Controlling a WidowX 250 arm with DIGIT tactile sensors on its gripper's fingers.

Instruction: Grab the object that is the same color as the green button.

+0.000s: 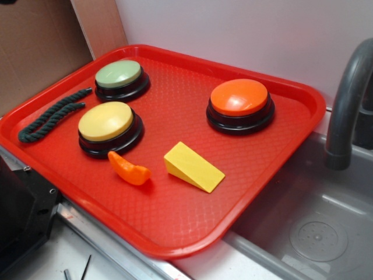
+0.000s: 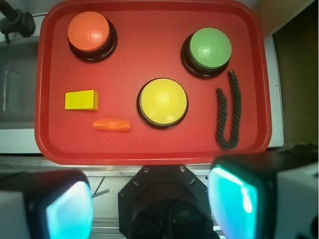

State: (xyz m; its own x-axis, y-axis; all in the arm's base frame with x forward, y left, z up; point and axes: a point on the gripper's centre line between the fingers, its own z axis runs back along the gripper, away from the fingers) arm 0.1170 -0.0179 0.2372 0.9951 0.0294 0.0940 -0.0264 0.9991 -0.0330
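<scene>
— Hovering above the tray's near edge, is your gripper (image 2: 152, 209) holding anything?
— No, my fingers (image 2: 238, 201) are spread wide, empty.
— Where's the rope?
— My dark green rope (image 2: 227, 112) lies doubled near the red tray (image 2: 149, 59) rim, just beside the green button (image 2: 210, 48) and yellow button (image 2: 163, 102).

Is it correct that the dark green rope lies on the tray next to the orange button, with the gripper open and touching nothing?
Not quite. The rope lies beside the green button and yellow button, far from the orange button, as the wrist view shows. It is on the tray, and the gripper is open, touching nothing.
</scene>
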